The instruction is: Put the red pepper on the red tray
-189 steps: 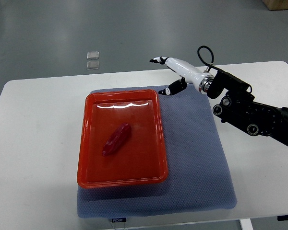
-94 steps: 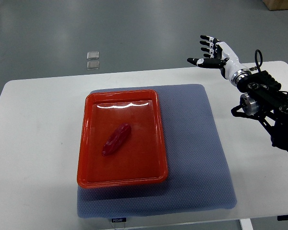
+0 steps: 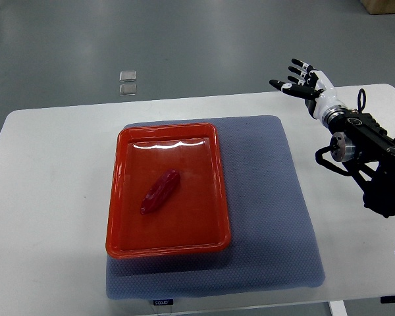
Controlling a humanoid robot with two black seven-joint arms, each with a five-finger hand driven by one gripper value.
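A dark red pepper (image 3: 160,191) lies diagonally in the middle of the red tray (image 3: 122,232). The tray rests on the left part of a grey-blue mat (image 3: 263,204). My right hand (image 3: 301,80) is raised at the far right edge of the table, well away from the tray, its white and black fingers spread and holding nothing. Its dark arm runs off toward the right border. The left arm does not show.
The white table (image 3: 46,197) carries the mat. Two small clear squares (image 3: 127,81) lie on the grey floor beyond the table's far edge. A brown box corner (image 3: 385,5) shows at the top right.
My right hand has pulled back from above the mat's far edge to the table's right rear corner and turned its fingers upward. The pepper has stayed in the tray.
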